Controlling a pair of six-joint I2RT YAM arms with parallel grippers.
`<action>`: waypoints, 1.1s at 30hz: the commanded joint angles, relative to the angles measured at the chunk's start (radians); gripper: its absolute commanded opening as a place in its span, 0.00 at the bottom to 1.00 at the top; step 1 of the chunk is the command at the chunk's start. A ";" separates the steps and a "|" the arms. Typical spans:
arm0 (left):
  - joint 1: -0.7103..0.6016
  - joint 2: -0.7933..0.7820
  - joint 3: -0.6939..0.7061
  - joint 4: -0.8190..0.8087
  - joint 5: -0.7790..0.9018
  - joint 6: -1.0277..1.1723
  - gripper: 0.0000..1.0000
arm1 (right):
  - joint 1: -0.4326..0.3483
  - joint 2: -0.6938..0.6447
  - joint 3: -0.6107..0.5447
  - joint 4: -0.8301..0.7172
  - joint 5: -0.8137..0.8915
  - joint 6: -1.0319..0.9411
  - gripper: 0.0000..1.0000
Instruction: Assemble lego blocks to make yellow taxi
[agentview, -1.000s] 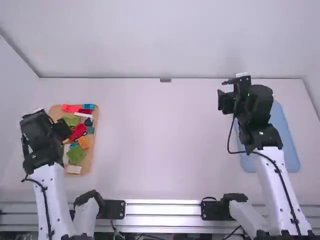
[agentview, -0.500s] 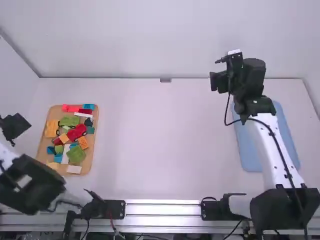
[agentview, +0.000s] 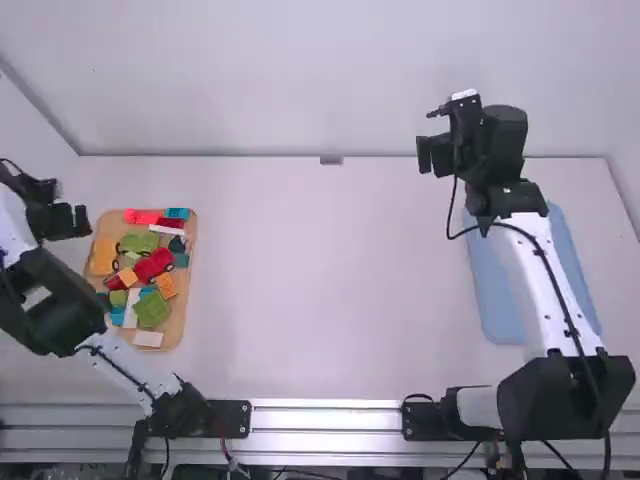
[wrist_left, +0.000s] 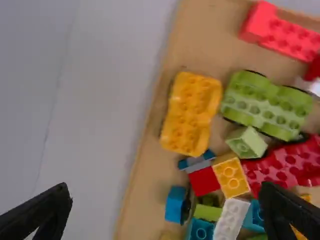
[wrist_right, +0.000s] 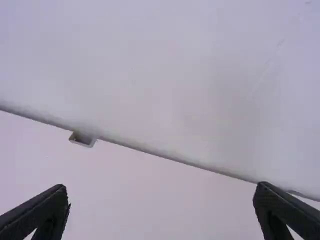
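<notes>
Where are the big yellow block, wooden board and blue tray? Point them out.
Big yellow block (wrist_left: 191, 114): left wrist view, middle of its studded top.
Wooden board (wrist_left: 151, 185): left wrist view, bare wood near its edge.
Blue tray (agentview: 497, 300): high view, bare part of its surface.

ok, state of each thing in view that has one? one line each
left gripper: open, fingers apart
right gripper: open, fingers apart
wooden tray: loaded with loose blocks
long yellow piece: studs up, nothing stacked on it
long green piece: studs up, nothing stacked on it
blue mat: flat on the table, partly hidden
</notes>
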 joint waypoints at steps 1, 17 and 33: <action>-0.056 0.035 0.016 -0.020 -0.012 0.153 0.99 | 0.005 0.008 0.037 0.003 -0.004 0.001 0.99; -0.005 0.224 0.017 -0.062 -0.025 0.092 0.95 | 0.005 0.008 0.035 0.003 -0.004 0.003 0.99; 0.020 0.272 0.011 -0.024 0.041 0.089 0.82 | 0.005 0.008 0.030 0.003 -0.004 0.003 0.99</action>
